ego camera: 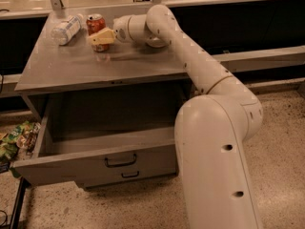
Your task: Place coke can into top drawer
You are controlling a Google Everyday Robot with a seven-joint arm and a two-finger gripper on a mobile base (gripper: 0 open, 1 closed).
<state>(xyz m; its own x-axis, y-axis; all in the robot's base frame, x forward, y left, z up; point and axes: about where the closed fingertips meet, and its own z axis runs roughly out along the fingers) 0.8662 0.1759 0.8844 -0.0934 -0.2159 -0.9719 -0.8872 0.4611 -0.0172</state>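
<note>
The coke can (95,25), red with a silver top, stands upright at the back of the grey cabinet top (71,70). My gripper (101,36) reaches in from the right and is right at the can, covering its lower front. The top drawer (76,163) is pulled wide open below the cabinet top, with a dark bar handle (120,161) on its front. Its inside looks bare.
A clear crinkled plastic water bottle (66,28) lies just left of the can. A white bowl (156,43) sits mostly hidden behind my arm. A shorter drawer (128,175) is below the top one. Snack bags (14,140) lie on the floor at left.
</note>
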